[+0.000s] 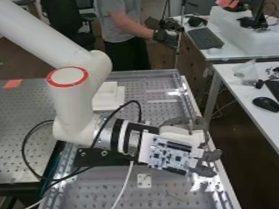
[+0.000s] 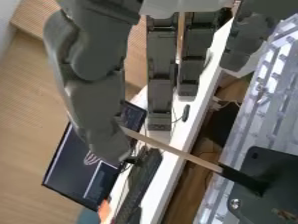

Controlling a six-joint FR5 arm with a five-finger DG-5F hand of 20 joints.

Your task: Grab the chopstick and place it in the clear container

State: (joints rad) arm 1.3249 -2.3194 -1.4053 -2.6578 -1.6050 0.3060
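High view: the hand (image 1: 209, 155) is above the right side of the bench (image 1: 84, 195); wrist view: fingers largely straight, thumb (image 2: 96, 112) apart from them, hand nearly closed; chopstick (image 2: 174, 151) slants past the fingertips, pale end at the thumb, contact unclear; a dark stem (image 2: 241, 179) continues its line to a black plate (image 2: 276, 197).
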